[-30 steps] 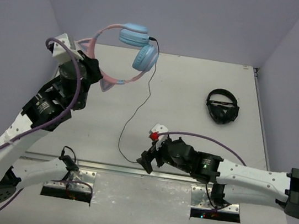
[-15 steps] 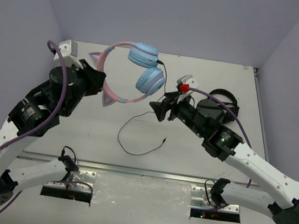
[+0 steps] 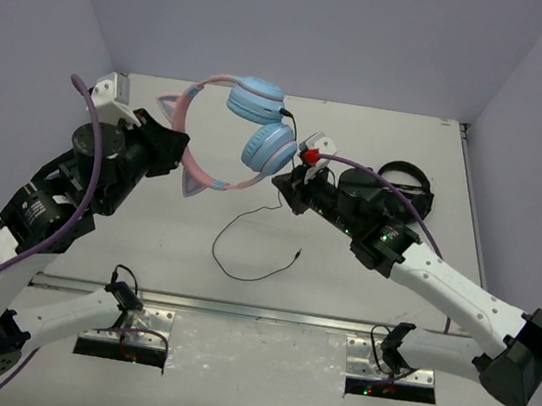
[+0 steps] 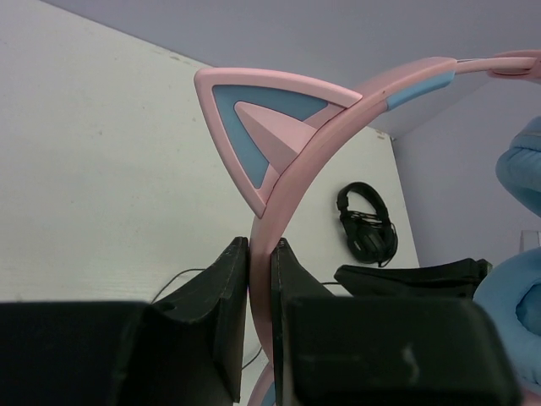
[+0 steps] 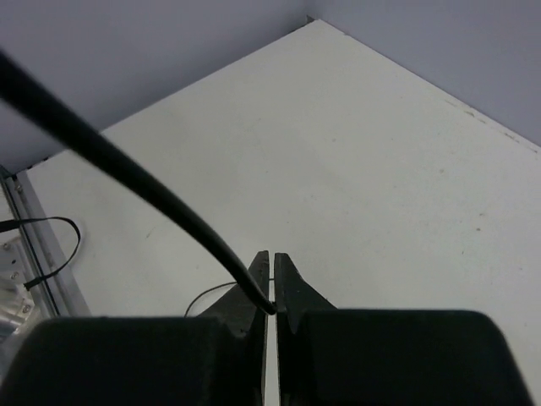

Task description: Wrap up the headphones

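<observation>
Two arms are meeting over the middle of the white table (image 3: pixel 381 138) in the top view. My left gripper (image 3: pixel 180 146) is clamping the pink headband (image 3: pixel 223 184) of the over-ear headphones (image 3: pixel 269 148), which I am holding up off the surface with the two light-blue ear cups (image 3: pixel 255 100) hanging toward the middle. My right gripper (image 3: pixel 286 187) is sitting just beside the lower cup and pinching the thin black cable (image 3: pixel 217 241). Below the pinch, the cable is drooping into a loose loop on the table, with its plug end lying free. Behind my right arm, a pair of all-black headphones (image 3: pixel 419 189) is lying near the far-right side, partly hidden by the arm.

Switching to the left wrist camera, I am seeing both fingers (image 4: pixel 226 296) pressing on the headband (image 4: pixel 338 118) from either side, jaws clenched on it. A pink cat ear (image 4: pixel 262 127) with a blue inner face is standing just above the grip. Both ear cups are filling the right edge, and the all-black headphones (image 4: pixel 365 224) are lying on the table well beyond.

Moving to the right wrist camera, I am watching the cable (image 5: pixel 110 156) coming in from the upper left and ending between the fingers (image 5: pixel 258 279), which are squeezing it with almost no gap between them. More of the cable is curling on the table (image 5: pixel 380 144) just behind the fingertips.
</observation>
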`<state>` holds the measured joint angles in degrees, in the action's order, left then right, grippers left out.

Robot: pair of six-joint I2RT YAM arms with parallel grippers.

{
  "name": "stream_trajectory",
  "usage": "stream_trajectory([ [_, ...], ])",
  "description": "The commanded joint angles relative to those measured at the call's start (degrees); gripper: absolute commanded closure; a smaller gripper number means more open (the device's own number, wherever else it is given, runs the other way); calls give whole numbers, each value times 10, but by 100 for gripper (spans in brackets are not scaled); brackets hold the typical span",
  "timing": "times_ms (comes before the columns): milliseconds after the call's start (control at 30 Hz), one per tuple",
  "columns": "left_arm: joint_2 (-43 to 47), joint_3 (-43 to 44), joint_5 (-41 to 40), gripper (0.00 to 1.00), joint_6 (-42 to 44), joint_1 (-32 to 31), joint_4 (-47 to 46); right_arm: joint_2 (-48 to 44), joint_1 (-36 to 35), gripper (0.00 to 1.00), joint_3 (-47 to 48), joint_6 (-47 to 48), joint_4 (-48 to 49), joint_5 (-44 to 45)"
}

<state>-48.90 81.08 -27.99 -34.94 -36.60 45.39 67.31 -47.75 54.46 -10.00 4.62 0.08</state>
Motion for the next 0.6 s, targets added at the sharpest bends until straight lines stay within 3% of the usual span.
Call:
stream_trajectory([
  [0,21,31,43,100,-46,5,-67,-12,3,99,-25,13,98,-40],
  [33,24,30,53,100,-53,5,-76,-15,2,99,-34,13,117,-57],
  [133,35,18,86,100,-76,5,-90,-15,3,83,-51,10,163,-74],
  [200,39,10,107,100,-93,5,-97,-9,3,81,-43,9,174,-75],
  [400,63,-21,99,100,-137,5,-116,27,3,85,-24,-21,210,-114],
  [567,76,-22,81,100,-181,5,-137,68,2,99,-42,-75,263,-169],
])
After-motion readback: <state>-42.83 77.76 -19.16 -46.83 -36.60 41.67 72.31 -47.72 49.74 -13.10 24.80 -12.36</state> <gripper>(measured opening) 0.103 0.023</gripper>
